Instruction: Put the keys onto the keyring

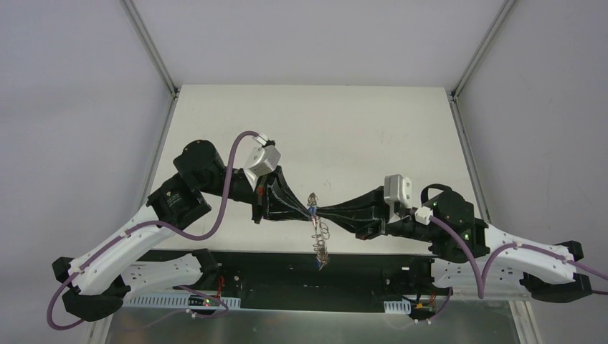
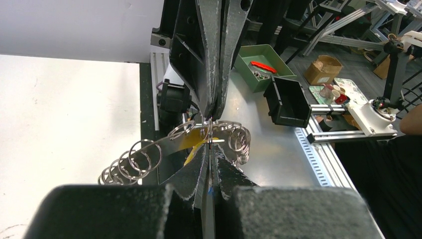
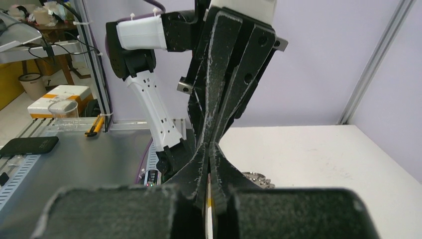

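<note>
You see bright, even overhead light on the table (image 1: pixel 358 129), with faint shadows toward its near edge. In your wrist views the fingers (image 2: pixel 191 172) blur closest to the lens.

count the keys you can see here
2: blue key pinched in the left gripper, yellow key against the keyring just beyond it; more may be hidden
</note>
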Robot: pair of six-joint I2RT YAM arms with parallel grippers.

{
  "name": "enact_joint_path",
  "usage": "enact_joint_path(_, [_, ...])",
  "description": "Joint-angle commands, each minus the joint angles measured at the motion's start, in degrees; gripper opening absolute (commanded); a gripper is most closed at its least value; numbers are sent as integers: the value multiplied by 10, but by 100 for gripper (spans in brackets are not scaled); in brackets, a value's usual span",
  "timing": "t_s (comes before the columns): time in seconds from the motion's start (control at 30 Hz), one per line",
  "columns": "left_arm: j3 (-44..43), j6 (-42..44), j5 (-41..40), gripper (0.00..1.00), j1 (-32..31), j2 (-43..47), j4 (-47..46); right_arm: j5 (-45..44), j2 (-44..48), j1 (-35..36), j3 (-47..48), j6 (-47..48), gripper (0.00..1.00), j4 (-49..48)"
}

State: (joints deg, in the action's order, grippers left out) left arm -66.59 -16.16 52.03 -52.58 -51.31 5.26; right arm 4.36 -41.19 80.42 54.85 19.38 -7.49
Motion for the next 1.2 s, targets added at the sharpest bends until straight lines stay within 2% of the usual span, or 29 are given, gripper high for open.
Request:
enact_joint_path(0.0, [-4,2,15,0,-6,6,-9,28,12,4,11,5,0,-126])
enact_joint_path(0.57, [-10,-4,5,1,-6,26,-9,25,15,12,5,-2,0,-139])
enact_joint_path(0.7, [-12,-4,-8,20,-6,46,-6,14,13,13,14,-6,0,-113])
enact_joint_path(0.83, [-16,-16,-8,32,-5,50,-11,2,7,13,25,-9,0,-86])
enact_joint_path(1.03, [6,-66,1,37,-5,44,-90,-18,3,14,25,-10,0,-86])
enact_joint_path(1.17, [18,-70,-2,38,-6,42,-95,-22,0,14,24,-8,0,-92])
